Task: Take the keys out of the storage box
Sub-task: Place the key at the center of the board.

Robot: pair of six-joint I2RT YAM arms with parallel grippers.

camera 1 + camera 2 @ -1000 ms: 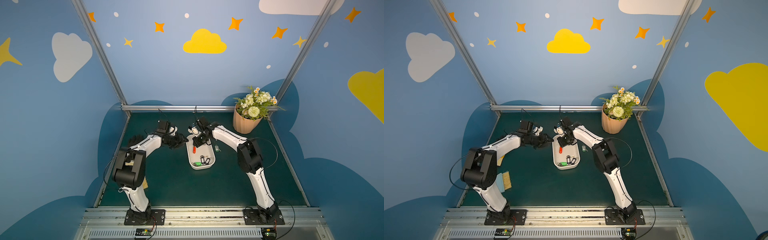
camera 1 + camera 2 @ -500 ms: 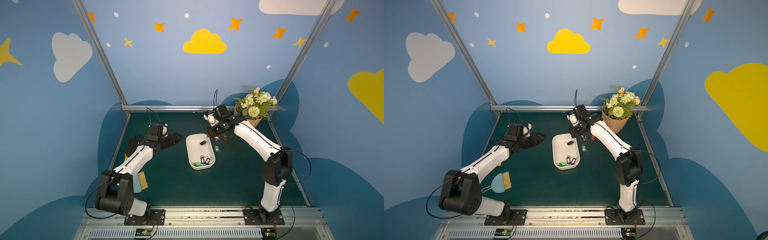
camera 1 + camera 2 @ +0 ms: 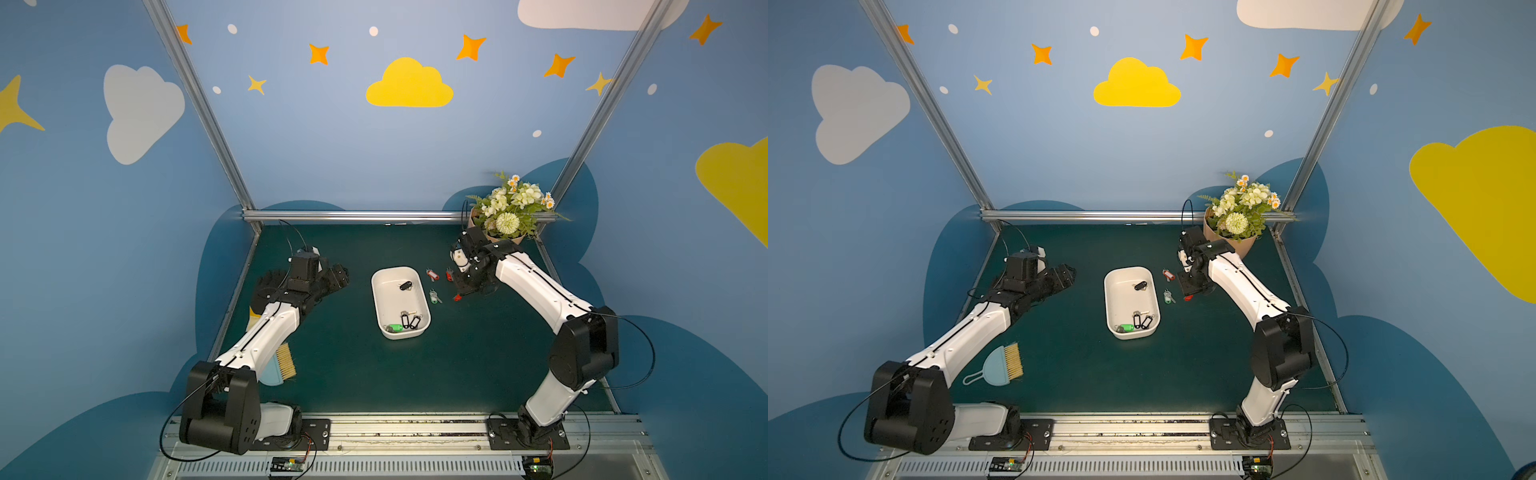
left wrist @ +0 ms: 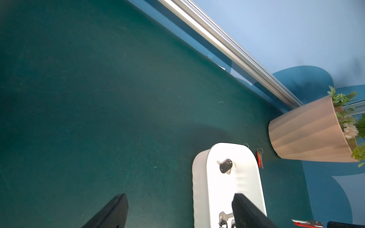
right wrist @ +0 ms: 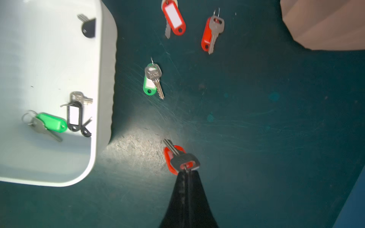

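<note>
Looking down on a dark green surface (image 3: 332, 374), we see a white box (image 3: 390, 303) at its middle. Four keys (image 3: 409, 321) lie inside it: three black-tagged, one green-tagged. Just beside the box, on the right arm's side, three more lie on the surface: two red-tagged, one green-tagged. Our right claw (image 5: 186, 172) is clenched on a fourth, a red-tagged key (image 5: 184, 160), near the flower pot (image 4: 308, 130). Our left claw (image 4: 179, 197) is released and holds nothing, apart from the box.
</note>
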